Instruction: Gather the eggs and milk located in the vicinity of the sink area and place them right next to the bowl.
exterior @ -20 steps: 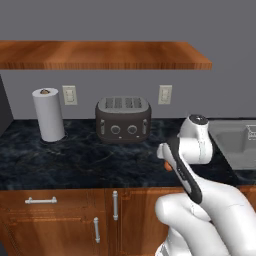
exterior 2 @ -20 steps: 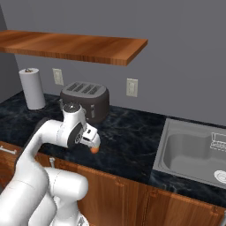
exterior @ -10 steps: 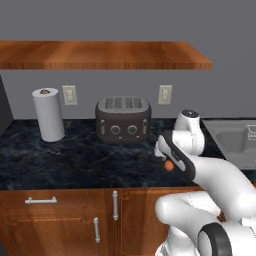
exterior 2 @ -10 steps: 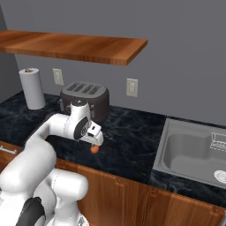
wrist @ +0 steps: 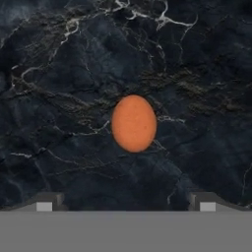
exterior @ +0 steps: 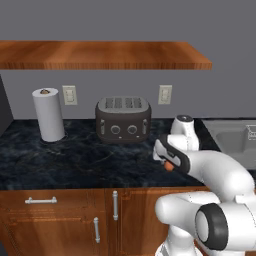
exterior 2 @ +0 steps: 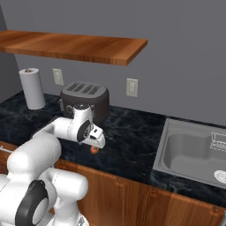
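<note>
One egg (wrist: 134, 123) lies on the dark marble worktop (exterior: 70, 160) near its front edge, bare stone on all sides. Arm bent low over it; hand (wrist: 126, 203) released, fingertips wide apart above the egg, not touching. Sink (exterior 2: 194, 152) well to the right.

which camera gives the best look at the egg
The hand view: the egg lies whole and centred on the dark counter. Both base views show just an orange sliver under the hand.

We note even, soft rendered light, no glare. The shelf (exterior: 105, 55) casts no hard shadow. Hand view slightly blurred; desk (wrist: 74, 59) veining soft.
</note>
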